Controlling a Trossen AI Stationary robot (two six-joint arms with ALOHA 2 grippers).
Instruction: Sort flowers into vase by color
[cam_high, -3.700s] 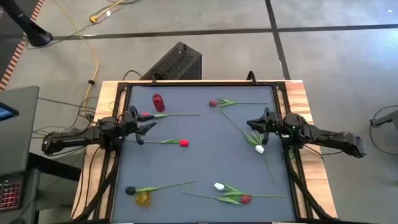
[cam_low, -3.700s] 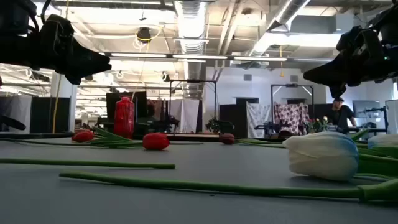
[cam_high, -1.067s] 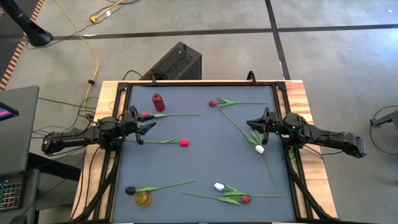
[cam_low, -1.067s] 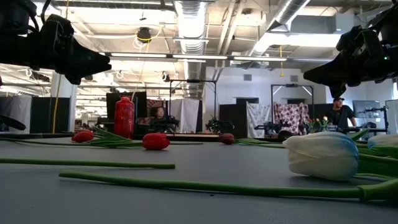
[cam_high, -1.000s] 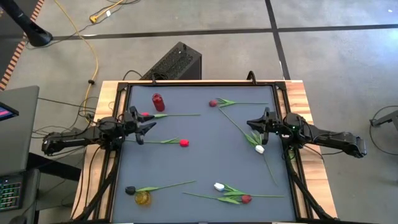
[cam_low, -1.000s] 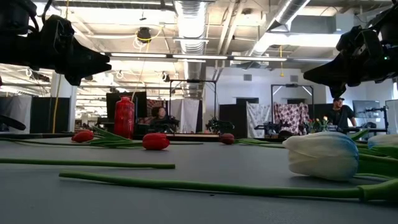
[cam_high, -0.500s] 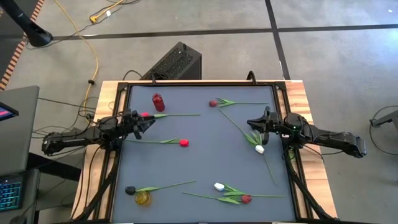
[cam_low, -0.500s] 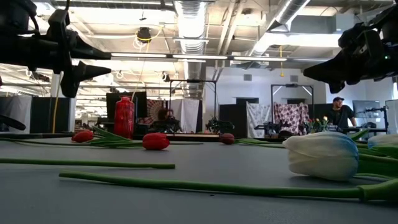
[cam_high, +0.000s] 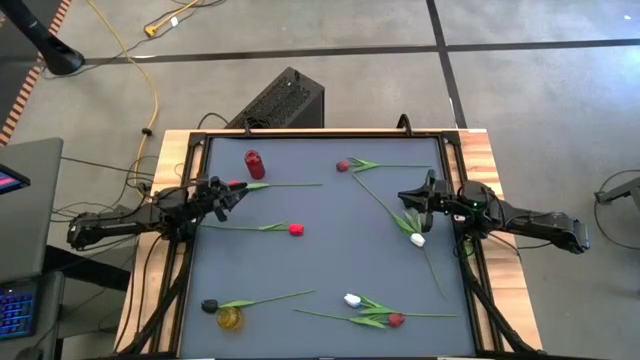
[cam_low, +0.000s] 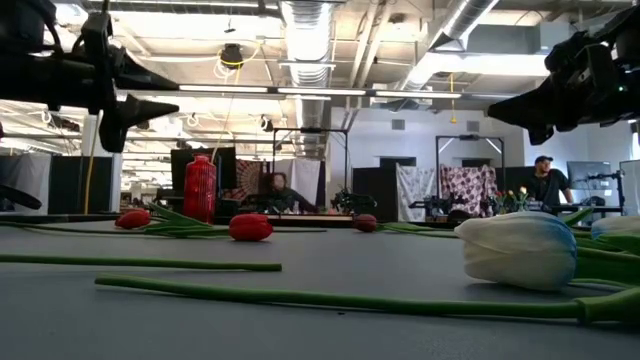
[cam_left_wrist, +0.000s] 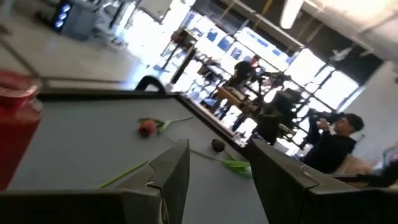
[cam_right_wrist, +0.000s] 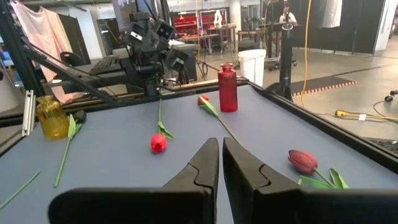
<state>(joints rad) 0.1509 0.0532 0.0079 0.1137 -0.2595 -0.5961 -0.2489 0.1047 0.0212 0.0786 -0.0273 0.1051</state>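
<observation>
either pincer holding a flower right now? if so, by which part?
Neither. The left pincer hangs open over the table's left side; the right pincer is shut on nothing at the right side. All flowers lie on the table.

On the desk (cam_high: 330, 250), one vase (cam_high: 254, 164) stands just beyond the left gripper (cam_high: 232, 193), whose parted fingers (cam_left_wrist: 177, 171) hang above a tulip (cam_high: 272, 185) lying beside that vase. Another tulip (cam_high: 262, 228) lies just inward of those fingers. A second vase (cam_high: 230, 319) stands at the near left corner, a tulip head (cam_high: 209, 305) touching it. The right gripper (cam_high: 408, 199), fingers (cam_right_wrist: 205, 163) nearly together, hangs over two crossing tulips (cam_high: 398, 215); another tulip (cam_high: 372, 165) lies ahead of it, toward the far edge. Two more tulips (cam_high: 372, 311) lie together near the front edge.
</observation>
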